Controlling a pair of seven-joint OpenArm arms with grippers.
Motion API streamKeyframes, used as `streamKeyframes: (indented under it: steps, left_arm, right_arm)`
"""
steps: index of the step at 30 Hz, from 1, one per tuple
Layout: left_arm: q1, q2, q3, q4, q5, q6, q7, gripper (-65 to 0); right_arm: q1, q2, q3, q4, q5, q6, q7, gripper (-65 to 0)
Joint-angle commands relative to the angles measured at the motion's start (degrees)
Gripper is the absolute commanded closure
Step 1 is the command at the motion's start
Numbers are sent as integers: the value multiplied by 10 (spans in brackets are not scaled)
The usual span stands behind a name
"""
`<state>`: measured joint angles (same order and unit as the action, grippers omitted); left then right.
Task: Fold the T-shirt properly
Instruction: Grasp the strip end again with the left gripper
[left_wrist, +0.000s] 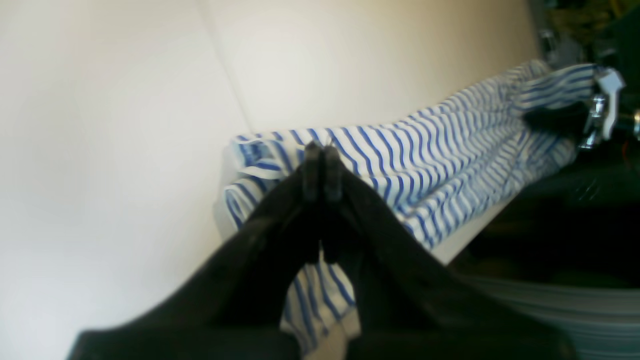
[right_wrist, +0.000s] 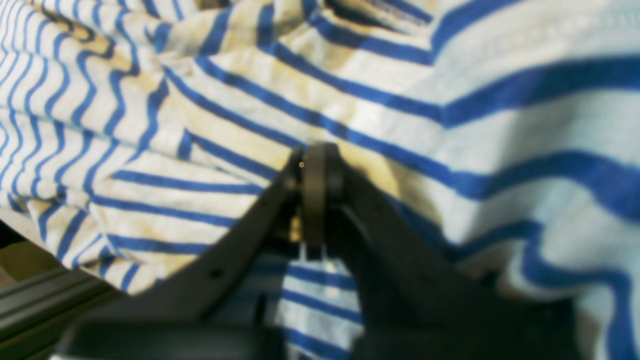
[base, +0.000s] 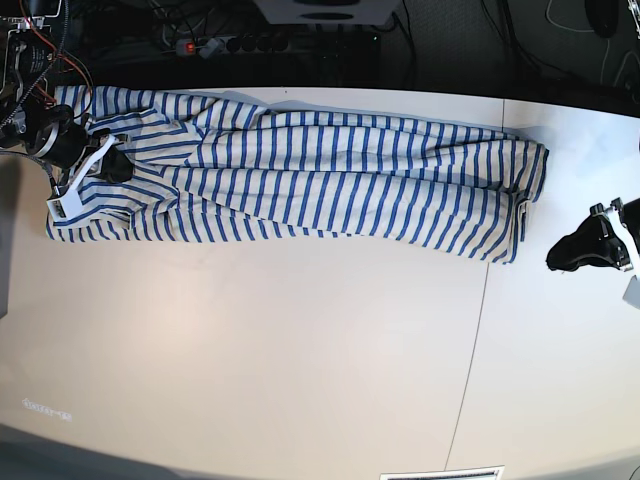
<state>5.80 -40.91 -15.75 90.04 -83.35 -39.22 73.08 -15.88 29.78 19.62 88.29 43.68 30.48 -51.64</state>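
Both arms flank the T-shirt (base: 330, 180), jaws closed.

**Front of table open, back strip taken by shirt**

Pale, smooth table top (base: 300, 350) is bare across the whole near half and the right end, free passage there. The long, bunched white T-shirt with thin blue stripes (base: 320, 185) lies along the far edge, blocking nearly its full width. Right gripper (base: 110, 165) sits on the cloth at its left end. Left gripper (base: 560, 255), jaws together, is just beside the shirt's right end, apart from it. Dark cable clutter (base: 250, 40) lies behind the far edge
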Motion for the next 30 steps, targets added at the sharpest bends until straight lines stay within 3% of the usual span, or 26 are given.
streamKeyframes:
  steps: [1,4,9,13,18,23,30]
  left_arm:
    - [2,-12,6,35,-16,-8,-8,0]
    - [12,-11,54,116,-16,-8,-12,0]
    - [9,11,144,152,164,-8,-121,0]
    - [9,48,181,134,259,-8,-160,0]
    - [9,79,183,78,317,-8,-193,0]
    - [9,82,183,17,374,-8,-247,0]
    - [9,82,183,-25,403,-8,-253,0]
  right_arm:
    - [3,11,5,5,-4,42,5,0]
    - [3,10,5,5,-5,42,5,0]
    - [3,5,5,5,-12,42,5,0]
    - [3,5,5,5,-11,42,6,0]
    - [1,5,5,5,-13,42,6,0]
    - [2,5,5,5,-13,42,7,0]
    - [2,5,5,5,-13,42,7,0]
